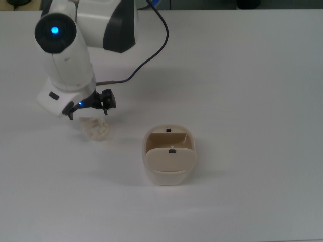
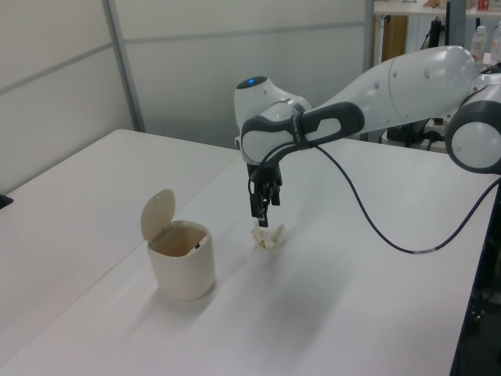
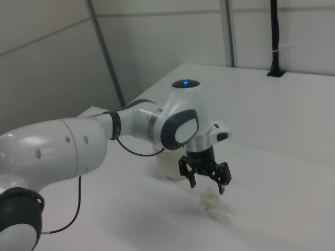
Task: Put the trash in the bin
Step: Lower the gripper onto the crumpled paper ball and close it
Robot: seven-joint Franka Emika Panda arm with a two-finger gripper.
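The trash [image 1: 95,128], a small crumpled wad of off-white paper, lies on the white table [image 1: 242,75], left of the bin [image 1: 170,160] in the top view and well apart from it. The gripper [image 3: 205,180] hangs just above the wad, its two dark fingers spread wide enough to straddle it and holding nothing. In the right view the fingertips stand a little above and to either side of the wad's top; in the left view they point straight down at it.

The step in hand looks like the approach to the pick: the paper is not yet grasped. The next move calls for a short straight drop so the fingers come down on both sides of the wad, then a close on it. The wad is soft and lumpy, so it should give under the squeeze; a grip that comes in too high may only pinch a loose fold.

The bin stands with its lid tipped up, and the mouth shows open toward the top view's far side. Nothing lies between wad and bin, so the carry across is free. The table's edges are far from both things, and the arm's cable [image 2: 368,219] hangs clear above the surface.
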